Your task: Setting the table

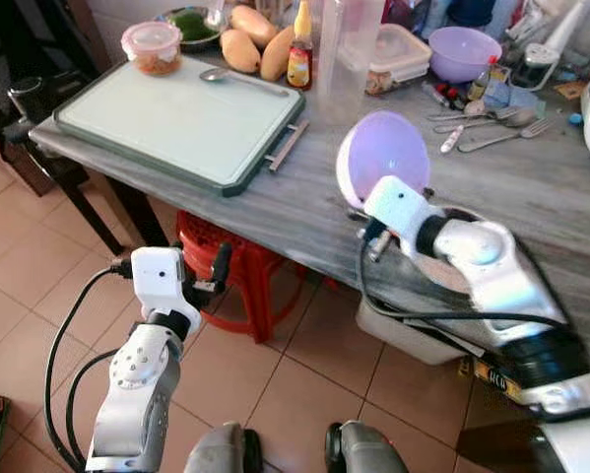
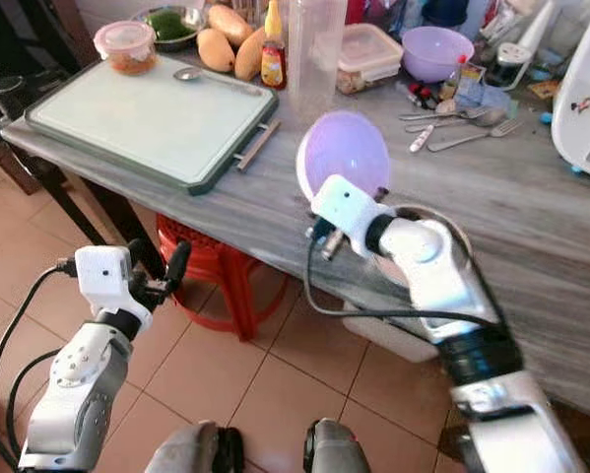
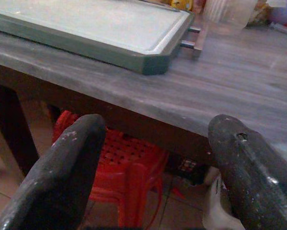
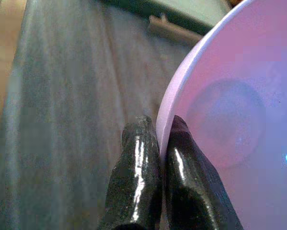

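Gripping lilac bowl (image 4: 229,120), right end effector (image 4: 158,143) half-hidden.

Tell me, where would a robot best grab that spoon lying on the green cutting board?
By the handle, I'd judge. The spoon lies flat on the cutting board, so fingers should come from above and pinch across the thin handle. The free left gripper hangs in front of the table edge.

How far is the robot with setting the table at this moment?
Done: nothing looks laid out yet. The forks and spoons lie in a loose pile at the far side of the table. In hand: the right gripper pinches the rim of a purple bowl, tilted above the table. Left: setting the bowl down and fetching cutlery. The left gripper hangs open in front of the table edge.
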### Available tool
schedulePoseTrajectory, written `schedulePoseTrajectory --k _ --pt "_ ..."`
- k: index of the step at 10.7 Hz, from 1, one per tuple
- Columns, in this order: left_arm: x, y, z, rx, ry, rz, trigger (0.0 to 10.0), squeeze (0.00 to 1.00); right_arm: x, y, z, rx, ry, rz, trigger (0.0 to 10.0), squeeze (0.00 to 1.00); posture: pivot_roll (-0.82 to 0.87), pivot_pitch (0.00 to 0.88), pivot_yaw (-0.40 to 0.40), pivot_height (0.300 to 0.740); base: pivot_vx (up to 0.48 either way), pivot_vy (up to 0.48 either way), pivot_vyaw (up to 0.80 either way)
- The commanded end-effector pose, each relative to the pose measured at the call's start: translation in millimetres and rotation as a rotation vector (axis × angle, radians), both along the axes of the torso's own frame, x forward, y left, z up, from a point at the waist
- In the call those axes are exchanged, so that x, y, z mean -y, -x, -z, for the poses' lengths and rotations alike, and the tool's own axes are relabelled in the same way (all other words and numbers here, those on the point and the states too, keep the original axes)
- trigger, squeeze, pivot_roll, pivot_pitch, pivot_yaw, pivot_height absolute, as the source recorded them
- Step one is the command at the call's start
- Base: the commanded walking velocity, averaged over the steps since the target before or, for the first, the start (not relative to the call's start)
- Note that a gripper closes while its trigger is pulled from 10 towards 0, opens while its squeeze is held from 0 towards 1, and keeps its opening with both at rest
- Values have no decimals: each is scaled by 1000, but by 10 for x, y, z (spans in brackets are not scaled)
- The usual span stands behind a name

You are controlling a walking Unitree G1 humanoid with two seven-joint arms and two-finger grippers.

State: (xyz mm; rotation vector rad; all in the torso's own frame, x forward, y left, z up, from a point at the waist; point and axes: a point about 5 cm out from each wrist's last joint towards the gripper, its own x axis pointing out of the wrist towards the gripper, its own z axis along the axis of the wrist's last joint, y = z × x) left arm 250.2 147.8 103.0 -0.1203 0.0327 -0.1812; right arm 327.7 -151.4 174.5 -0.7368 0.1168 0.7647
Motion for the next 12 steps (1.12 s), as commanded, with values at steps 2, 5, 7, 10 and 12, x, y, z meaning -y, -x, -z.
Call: schedulePoseTrajectory --k 2,5,7,10,12 --pt "40 31 10 -14 15 34 10000 0 36 53 9 -35 40 0 10000 0 -57 176 24 740 0 0 0" --pt "84 21 14 -20 22 58 10000 0 124 80 22 -82 84 15 10000 78 -61 176 24 740 0 0 0" --pt "94 18 11 -22 23 62 10000 0 162 68 14 -88 87 30 10000 1000 -63 178 26 740 0 0 0" --pt "107 1 13 -27 23 71 10000 0 139 76 -37 -88 92 13 10000 1000 -66 178 27 740 0 0 0" --pt "136 -26 16 -28 24 74 10000 0 147 84 -97 -97 110 -18 10000 1000 -69 172 25 740 0 0 0"
